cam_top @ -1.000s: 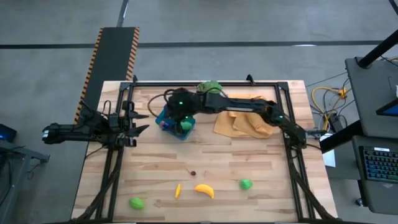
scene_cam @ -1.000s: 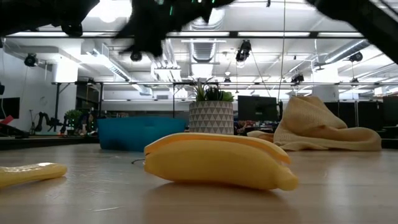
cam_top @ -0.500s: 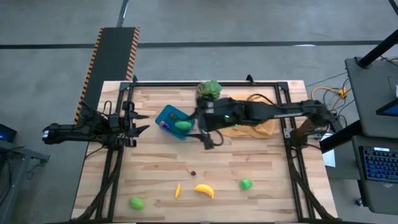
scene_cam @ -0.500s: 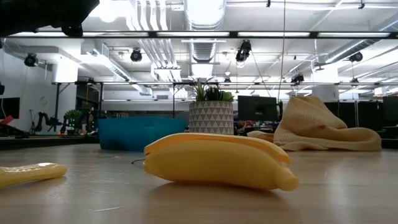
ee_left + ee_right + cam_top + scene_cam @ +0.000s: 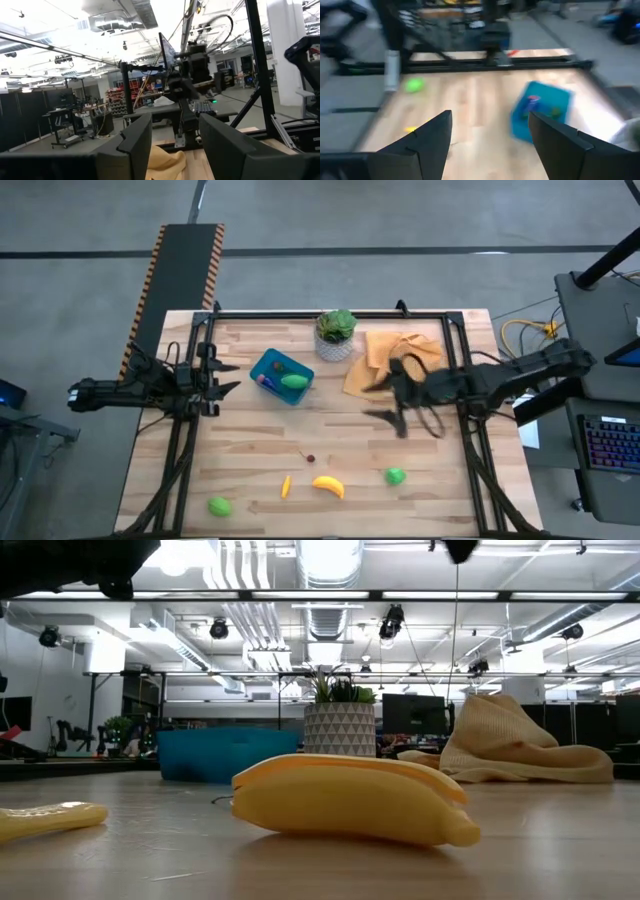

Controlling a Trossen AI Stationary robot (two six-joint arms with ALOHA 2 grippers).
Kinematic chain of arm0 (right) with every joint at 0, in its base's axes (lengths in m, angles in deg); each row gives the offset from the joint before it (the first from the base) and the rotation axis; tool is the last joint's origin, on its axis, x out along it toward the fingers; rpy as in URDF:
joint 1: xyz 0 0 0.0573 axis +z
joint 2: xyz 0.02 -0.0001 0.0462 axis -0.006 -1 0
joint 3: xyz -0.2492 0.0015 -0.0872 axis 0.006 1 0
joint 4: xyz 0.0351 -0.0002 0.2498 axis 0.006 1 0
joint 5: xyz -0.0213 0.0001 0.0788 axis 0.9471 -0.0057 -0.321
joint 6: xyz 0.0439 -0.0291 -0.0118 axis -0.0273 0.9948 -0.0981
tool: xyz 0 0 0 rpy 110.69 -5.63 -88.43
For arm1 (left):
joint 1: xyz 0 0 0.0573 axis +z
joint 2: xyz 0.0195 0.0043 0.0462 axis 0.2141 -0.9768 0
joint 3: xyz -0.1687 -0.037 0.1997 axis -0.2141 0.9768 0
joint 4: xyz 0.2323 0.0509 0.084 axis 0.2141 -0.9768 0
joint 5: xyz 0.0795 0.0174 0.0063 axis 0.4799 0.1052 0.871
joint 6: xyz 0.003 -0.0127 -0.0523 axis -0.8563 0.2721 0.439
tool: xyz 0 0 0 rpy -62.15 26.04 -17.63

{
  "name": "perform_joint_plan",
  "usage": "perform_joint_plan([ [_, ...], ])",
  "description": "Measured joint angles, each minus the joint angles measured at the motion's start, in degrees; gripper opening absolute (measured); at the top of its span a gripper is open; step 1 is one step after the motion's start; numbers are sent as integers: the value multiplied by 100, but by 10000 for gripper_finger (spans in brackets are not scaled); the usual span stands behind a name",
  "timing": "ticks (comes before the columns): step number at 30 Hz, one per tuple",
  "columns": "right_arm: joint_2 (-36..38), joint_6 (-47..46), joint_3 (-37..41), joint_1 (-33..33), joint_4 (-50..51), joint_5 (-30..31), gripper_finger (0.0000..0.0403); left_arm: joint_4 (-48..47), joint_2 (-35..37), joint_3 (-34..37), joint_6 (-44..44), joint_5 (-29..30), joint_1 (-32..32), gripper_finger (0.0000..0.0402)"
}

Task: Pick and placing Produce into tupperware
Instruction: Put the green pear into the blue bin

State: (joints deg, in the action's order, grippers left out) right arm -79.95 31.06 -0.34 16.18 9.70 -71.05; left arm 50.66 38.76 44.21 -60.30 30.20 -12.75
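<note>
The blue tupperware [image 5: 272, 366] stands left of the table's middle with a green piece [image 5: 293, 381] and a purple piece [image 5: 263, 380] in it. On the near part of the table lie a banana [image 5: 328, 485], a small orange-yellow piece [image 5: 286, 485], two green pieces [image 5: 220, 505] [image 5: 396, 475] and a tiny dark red one [image 5: 310, 458]. My right gripper [image 5: 388, 420] hangs open and empty right of the middle, its picture blurred; its wrist view looks toward the tupperware [image 5: 540, 110]. My left gripper [image 5: 222, 376] waits open at the left edge.
A leafy plant in a white pot [image 5: 337, 333] stands at the far middle. An orange-yellow cloth [image 5: 395, 360] lies crumpled right of it, partly under my right arm. A dark frame [image 5: 330, 313] runs along the table's far and side edges.
My right gripper has swept quickly from over the tupperware toward the table's right edge, staying open and rising a little. The green piece stays in the tupperware. The rest of the produce has not moved.
</note>
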Motion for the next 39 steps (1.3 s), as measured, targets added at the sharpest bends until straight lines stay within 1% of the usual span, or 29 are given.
perform_joint_plan([
  [4, 488, -509, 388, 448, 96, -120, 254, 1, -6, 0, 4, -1, 0, 151],
  [8, 780, -745, 462, 694, 157, -257, 254, 21, -3, 0, 1, -2, 1, 151],
  [14, 688, -604, 464, 719, 145, -941, 254, 60, 1, -1, -1, 0, 1, 151],
  [18, 572, -358, 453, 713, -3, -464, 256, 154, -3, -1, -3, 0, 1, 151],
  [21, 517, -349, 376, 768, 0, -587, 272, 184, -8, 0, -1, 0, -1, 151],
  [24, 364, -305, 246, 876, 53, -723, 302, 187, -19, 0, -3, 0, 0, 151],
  [28, -58, -81, -64, 957, 613, -691, 346, 186, -34, 0, -9, 0, 1, 151],
  [30, -328, -101, -322, 968, 1091, -692, 360, 194, -36, 0, -31, 2, 0, 151],
  [34, -947, -293, -1055, 982, 2413, -696, 368, 192, -34, 0, -40, 9, 1, 151],
  [39, -1814, -1054, -1996, 1032, 4007, -752, 368, 192, -36, 0, -40, 10, -1, 151],
])
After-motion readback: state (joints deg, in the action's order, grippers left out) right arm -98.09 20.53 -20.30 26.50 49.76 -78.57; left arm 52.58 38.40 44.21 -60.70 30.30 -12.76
